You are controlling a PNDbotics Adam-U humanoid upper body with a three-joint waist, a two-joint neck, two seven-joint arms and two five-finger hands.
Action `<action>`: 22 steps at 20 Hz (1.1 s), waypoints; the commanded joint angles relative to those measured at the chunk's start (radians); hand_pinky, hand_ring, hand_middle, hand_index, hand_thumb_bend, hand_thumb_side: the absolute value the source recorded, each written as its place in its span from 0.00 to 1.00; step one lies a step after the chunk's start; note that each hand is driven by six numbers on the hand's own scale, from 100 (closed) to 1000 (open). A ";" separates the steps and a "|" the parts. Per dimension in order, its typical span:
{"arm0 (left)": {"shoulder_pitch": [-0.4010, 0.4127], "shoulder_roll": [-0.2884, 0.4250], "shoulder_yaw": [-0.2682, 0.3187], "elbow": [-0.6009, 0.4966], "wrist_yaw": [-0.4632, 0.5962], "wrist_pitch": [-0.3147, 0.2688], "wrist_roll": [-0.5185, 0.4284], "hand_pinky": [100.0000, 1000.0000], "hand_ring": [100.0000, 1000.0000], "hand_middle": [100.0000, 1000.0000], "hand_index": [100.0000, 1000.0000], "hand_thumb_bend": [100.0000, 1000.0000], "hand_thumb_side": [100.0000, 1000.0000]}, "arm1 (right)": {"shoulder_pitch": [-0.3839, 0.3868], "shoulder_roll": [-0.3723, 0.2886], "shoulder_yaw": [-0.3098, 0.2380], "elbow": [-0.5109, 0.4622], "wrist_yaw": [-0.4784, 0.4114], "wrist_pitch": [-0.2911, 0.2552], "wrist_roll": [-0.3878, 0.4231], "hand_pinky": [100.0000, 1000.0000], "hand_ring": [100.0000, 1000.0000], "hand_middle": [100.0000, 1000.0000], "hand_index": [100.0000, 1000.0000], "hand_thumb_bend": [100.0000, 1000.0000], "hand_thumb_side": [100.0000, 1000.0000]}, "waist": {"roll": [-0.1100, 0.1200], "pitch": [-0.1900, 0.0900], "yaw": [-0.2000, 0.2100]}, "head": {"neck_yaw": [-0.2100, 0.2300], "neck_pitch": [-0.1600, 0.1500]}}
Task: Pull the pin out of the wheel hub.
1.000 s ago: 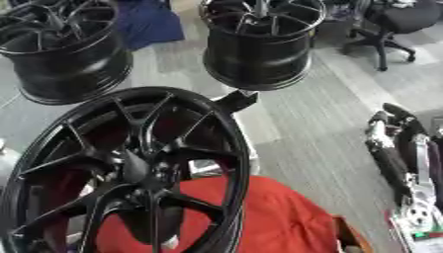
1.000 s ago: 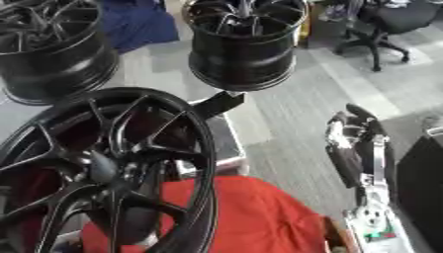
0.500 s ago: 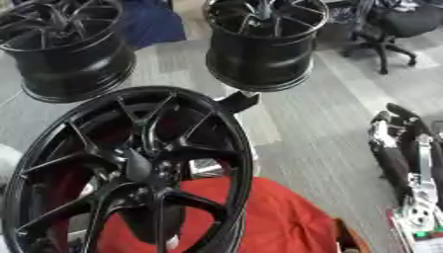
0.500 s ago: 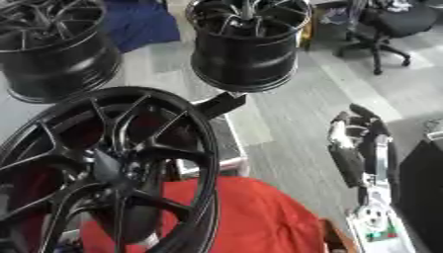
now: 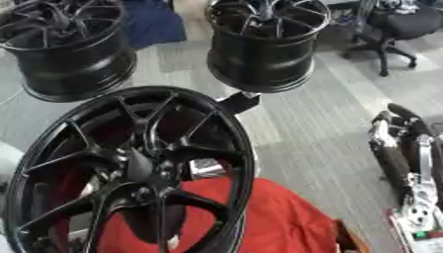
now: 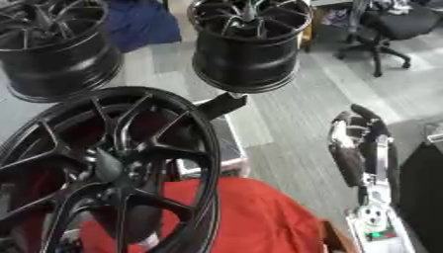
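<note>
A large black multi-spoke wheel hub stands tilted in the foreground, filling the lower left of both eye views. Its spokes meet at a dark raised centre, where I cannot make out a pin. My right hand, black with silver parts, shows at the right edge. Its fingers are half curled, well apart from the hub and holding nothing. My left hand shows in neither view.
A red cloth lies under and beside the hub. Two more black wheels stand behind raised above the grey floor. A black bracket sticks out by the hub's upper rim. An office chair is far right.
The whole picture has shifted slightly, so the camera moved. The hub and my right hand keep the same places relative to each other.
</note>
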 commanded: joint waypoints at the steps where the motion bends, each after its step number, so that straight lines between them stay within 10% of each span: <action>1: 0.012 -0.053 0.042 -0.153 0.197 0.030 0.046 0.55 0.60 0.71 0.83 0.00 0.57 | -0.005 -0.002 -0.004 -0.024 0.006 -0.002 -0.004 0.47 0.54 0.55 0.78 0.00 0.44 | 0.001 -0.004 0.001 | 0.006 -0.003; 8: 0.049 -0.291 0.040 -0.457 0.453 0.220 0.103 0.53 0.57 0.66 0.80 0.00 0.73 | -0.014 0.007 0.001 -0.024 0.000 -0.004 0.001 0.47 0.55 0.55 0.78 0.00 0.44 | -0.015 0.004 -0.002 | 0.025 -0.003; 15: 0.066 -0.507 0.013 -0.580 0.435 0.367 0.093 0.53 0.58 0.66 0.81 0.00 0.85 | -0.019 0.012 0.002 -0.024 -0.002 -0.010 0.000 0.47 0.55 0.55 0.78 0.00 0.44 | -0.021 0.008 -0.002 | 0.045 -0.003; 22: 0.081 -0.581 -0.014 -0.584 0.376 0.417 0.073 0.53 0.57 0.65 0.80 0.00 0.88 | -0.020 0.013 0.006 -0.024 -0.004 -0.010 0.004 0.47 0.55 0.55 0.78 0.00 0.44 | -0.022 0.008 0.000 | 0.103 -0.003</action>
